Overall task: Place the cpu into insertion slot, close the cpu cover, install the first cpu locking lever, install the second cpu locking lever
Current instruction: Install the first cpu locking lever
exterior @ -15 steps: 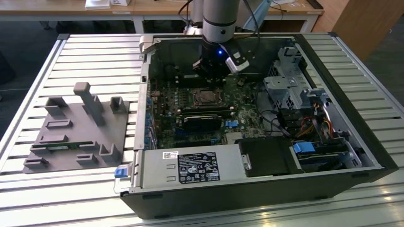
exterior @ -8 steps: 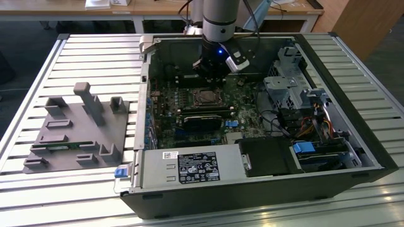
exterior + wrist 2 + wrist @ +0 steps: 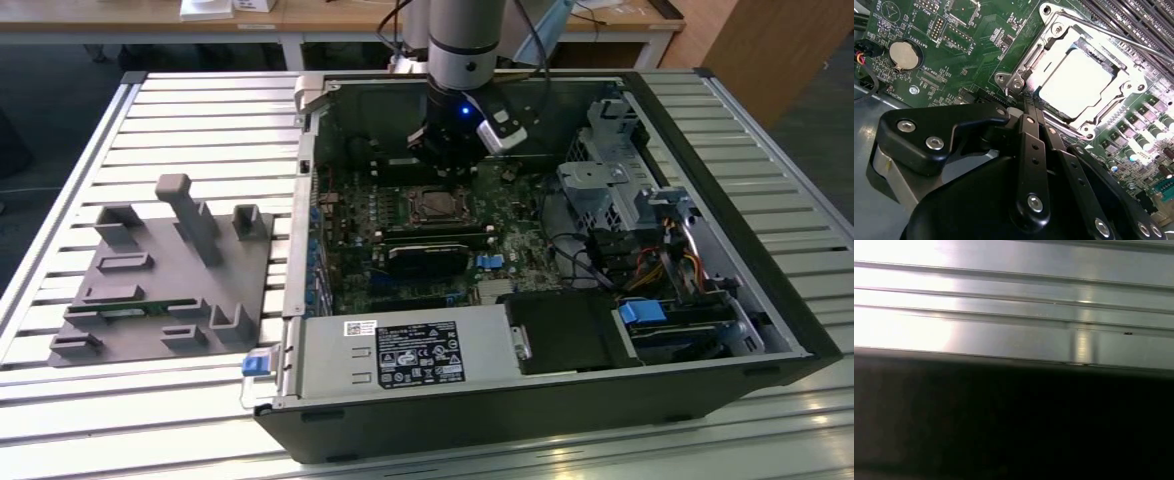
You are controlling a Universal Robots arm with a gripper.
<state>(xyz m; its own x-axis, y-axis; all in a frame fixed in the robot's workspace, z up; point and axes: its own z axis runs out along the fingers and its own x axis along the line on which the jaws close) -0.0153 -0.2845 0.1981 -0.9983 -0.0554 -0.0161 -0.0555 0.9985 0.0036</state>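
The cpu lies in the insertion slot, its pale metal face showing through the cut-out of the cpu cover. That silver cover lies flat over the chip. A thin metal locking lever runs along one side of the socket. My gripper is shut, both black fingers pressed together, with the tips at the socket's corner by a screw boss. I cannot tell whether the tips touch anything. In the exterior view the gripper hangs just behind the socket, inside the open computer case.
A grey power supply box fills the case's front. A black heatsink-like block sits just in front of the socket. Drive cages and cables stand at the exterior view's right. A grey fixture rests on the slatted table. A coin battery sits nearby.
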